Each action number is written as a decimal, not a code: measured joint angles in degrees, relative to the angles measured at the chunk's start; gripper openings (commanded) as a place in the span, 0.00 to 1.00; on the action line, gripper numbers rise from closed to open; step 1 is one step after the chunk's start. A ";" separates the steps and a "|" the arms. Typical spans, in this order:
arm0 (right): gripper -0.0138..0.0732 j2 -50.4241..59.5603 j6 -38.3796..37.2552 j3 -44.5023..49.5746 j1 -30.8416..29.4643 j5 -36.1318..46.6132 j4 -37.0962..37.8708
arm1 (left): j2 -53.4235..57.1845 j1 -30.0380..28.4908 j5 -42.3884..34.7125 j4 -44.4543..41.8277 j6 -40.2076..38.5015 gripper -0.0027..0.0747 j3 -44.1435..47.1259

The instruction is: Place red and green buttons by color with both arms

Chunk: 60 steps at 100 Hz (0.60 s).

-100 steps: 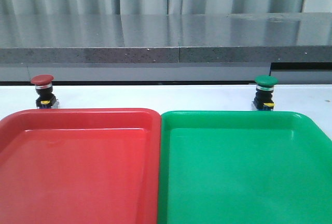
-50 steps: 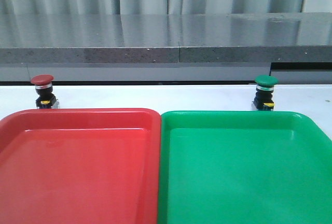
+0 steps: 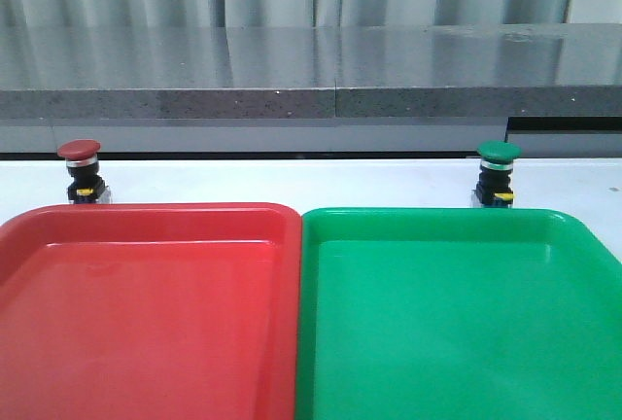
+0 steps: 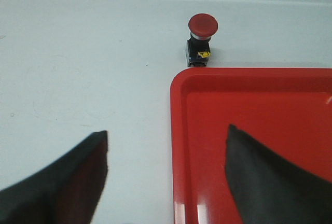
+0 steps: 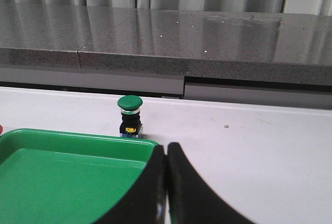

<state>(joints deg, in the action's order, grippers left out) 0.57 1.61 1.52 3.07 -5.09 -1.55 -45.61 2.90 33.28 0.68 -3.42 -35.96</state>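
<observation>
nothing placed yet, as i read it. the dark red mushroom-cap button [image 3: 79,171] stands on the white table just behind the red plastic tray [image 3: 146,221]; the green-capped button [image 3: 498,173] just behind the green plastic tray [image 3: 428,221]. my left gripper [image 4: 166,172] is spread wide, my right gripper [image 5: 166,182] pressed together, neither holding anything. no legible writing.

Green button [image 5: 129,115] stands upright on the white table [image 5: 259,146], green cap on top, black body, yellow tab, clear base. It sits just beyond the far rim of the green tray [image 5: 67,175], very close to it; contact unclear. Right gripper [image 5: 166,182] is near the camera, black fingers pressed together, over the tray's edge. Grey stone ledge [image 5: 207,42] and curtain run behind.
</observation>
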 measured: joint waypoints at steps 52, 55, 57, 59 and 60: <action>0.08 0.00 0.00 0.00 0.00 0.00 0.00 | -15.42 6.43 0.54 0.78 0.00 0.79 -14.42; 0.08 0.00 0.00 0.00 0.00 0.00 0.00 | -17.99 7.13 0.54 0.78 0.00 0.79 -15.83; 0.08 0.00 0.00 0.00 0.00 0.00 0.00 | -19.04 7.36 0.54 0.78 0.00 0.79 -16.88; 0.08 0.00 0.00 0.00 0.00 0.00 0.00 | -20.61 7.60 0.54 0.66 0.00 0.79 -17.95; 0.08 0.00 0.00 0.00 0.00 0.00 0.00 | -21.69 7.76 0.54 0.65 0.00 0.79 -18.30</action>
<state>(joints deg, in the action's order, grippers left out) 0.57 1.61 1.52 3.07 -5.09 -1.55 -67.30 10.66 33.82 1.33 -3.42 -54.26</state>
